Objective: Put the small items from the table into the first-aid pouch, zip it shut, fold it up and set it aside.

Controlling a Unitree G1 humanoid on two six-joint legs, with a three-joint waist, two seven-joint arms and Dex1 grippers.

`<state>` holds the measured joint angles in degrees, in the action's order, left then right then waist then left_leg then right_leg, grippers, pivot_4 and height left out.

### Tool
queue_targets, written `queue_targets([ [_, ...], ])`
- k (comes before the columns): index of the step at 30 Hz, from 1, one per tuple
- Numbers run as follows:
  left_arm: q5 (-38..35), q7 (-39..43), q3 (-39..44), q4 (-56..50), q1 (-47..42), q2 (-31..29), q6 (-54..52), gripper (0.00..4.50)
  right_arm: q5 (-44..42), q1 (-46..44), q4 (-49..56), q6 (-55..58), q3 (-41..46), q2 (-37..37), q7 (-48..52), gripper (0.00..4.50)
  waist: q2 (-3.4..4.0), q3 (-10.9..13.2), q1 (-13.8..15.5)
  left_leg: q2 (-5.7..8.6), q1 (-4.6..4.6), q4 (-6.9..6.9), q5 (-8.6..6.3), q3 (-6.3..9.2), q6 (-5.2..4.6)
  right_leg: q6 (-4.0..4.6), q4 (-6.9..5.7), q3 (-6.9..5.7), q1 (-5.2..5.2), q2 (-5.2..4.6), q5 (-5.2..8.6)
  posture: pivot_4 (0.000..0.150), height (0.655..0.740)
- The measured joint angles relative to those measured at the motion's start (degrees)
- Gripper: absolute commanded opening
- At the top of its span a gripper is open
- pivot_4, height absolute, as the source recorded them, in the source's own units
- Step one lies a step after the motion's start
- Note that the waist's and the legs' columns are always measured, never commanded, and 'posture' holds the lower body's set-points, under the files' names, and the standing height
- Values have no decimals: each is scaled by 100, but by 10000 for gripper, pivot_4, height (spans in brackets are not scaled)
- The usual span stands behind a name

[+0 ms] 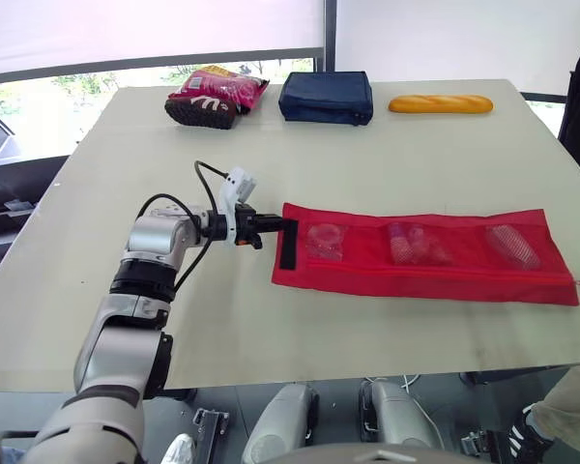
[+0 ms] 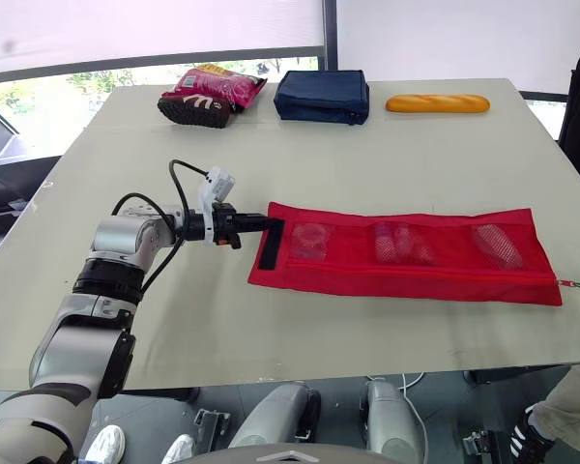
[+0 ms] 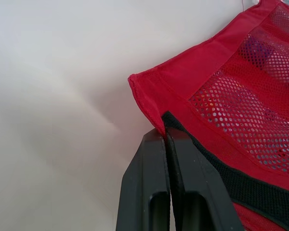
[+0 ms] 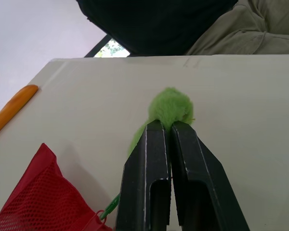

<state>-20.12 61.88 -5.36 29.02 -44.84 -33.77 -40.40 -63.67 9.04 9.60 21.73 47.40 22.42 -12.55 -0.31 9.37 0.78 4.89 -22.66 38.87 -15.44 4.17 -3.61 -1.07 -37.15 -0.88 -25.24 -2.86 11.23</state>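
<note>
Pouch (image 1: pixel 425 256) lies crosswise, left fingers (image 3: pixel 144 183) pinching its left end, right fingers (image 4: pixel 144 168) clamping the green zip pull (image 4: pixel 171 108).

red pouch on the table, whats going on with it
The left pincer is shut on the left end of the red pouch, which lies flat and unfolded on the table, small items showing through its mesh pockets. The right pincer is shut on the green fluffy pull at the pouch's other end.
</note>
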Motion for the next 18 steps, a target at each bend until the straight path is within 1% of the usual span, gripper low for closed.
queue_targets([
  [5,36,45,-28,130,0,0,100,0,131,31,-42,-6,-1,74,273,283,1,0,1,0,0,0,-1,-1,-2,0,0,0,0,0,0,1500,7390],
  [8,117,35,-27,213,1,-37,184,0,219,335,94,71,-14,325,870,9865,1,0,0,-1,0,-1,-2,-2,-5,0,0,0,0,2,0,1500,7390],
  [9,140,31,-24,232,1,-66,194,0,242,367,111,69,-9,361,936,14191,1,0,-1,-2,0,-1,-3,-2,-5,-1,0,0,0,3,0,1500,7390],
  [10,192,29,4,283,1,-119,212,0,293,578,157,73,-4,444,1190,18976,1,0,-6,-3,1,-1,-4,-3,-8,-1,0,1,0,3,0,1500,7390],
  [11,205,32,23,308,1,-154,216,0,295,682,200,84,-4,459,1345,22490,1,0,-7,-4,2,-2,-8,-3,-13,-1,0,1,0,4,0,1500,7390],
  [13,245,42,34,326,6,-237,237,0,243,991,325,184,-2,464,1734,34310,1,0,-9,-6,2,-2,-9,-3,-15,-1,0,2,0,5,0,1500,7390],
  [14,264,46,36,326,7,-271,249,0,209,1087,376,217,0,464,1881,38046,1,0,-13,-6,2,-2,-13,-4,-23,-1,0,2,0,5,0,1500,7390],
  [15,272,61,37,326,9,-300,265,0,181,1234,458,256,3,469,2060,43389,2,0,-12,-6,2,-2,-15,-5,-26,-1,1,4,0,3,0,1500,7390],
  [16,288,88,38,326,13,-331,292,0,142,1376,608,305,4,477,2269,44395,2,0,-8,-6,2,-2,-15,-5,-26,-2,1,4,0,3,1,1500,7390],
  [18,314,167,37,327,55,-439,346,0,63,1694,931,354,3,516,2681,44395,3,0,-7,-8,2,-4,-17,-5,-28,-2,1,3,-1,4,2,1500,7390],
])
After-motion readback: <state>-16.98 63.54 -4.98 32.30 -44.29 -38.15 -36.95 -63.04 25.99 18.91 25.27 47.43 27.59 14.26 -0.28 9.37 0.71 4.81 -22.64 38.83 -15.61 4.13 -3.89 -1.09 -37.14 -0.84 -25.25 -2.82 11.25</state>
